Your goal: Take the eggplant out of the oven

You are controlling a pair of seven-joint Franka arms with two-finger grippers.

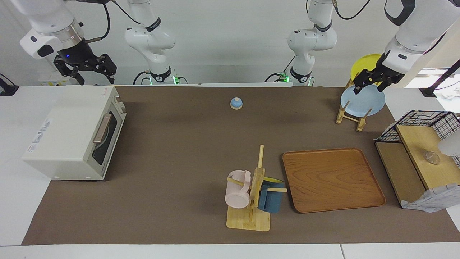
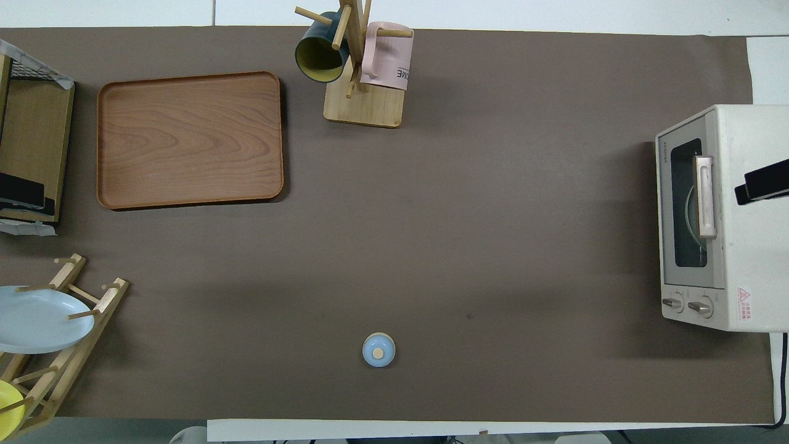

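The cream-white oven [image 1: 68, 136] [image 2: 733, 216] stands at the right arm's end of the table. Its dark glass door is shut, with the tan handle [image 1: 101, 128] [image 2: 704, 196] across it. Through the glass only the curved rim of a pale plate [image 2: 689, 216] shows; the eggplant is hidden. My right gripper [image 1: 94, 73] hangs open in the air over the oven's edge nearest the robots, holding nothing. My left gripper [image 1: 369, 86] hangs open over the plate rack at the left arm's end, also holding nothing.
A small blue bell-shaped knob [image 1: 236, 103] [image 2: 378, 349] sits mid-table near the robots. A wooden tray [image 1: 332, 180] and a mug tree [image 1: 253, 194] with a pink and a blue mug lie farther out. A rack [image 1: 354, 115] holds blue and yellow plates. A wooden shelf [image 1: 413, 162] stands beside it.
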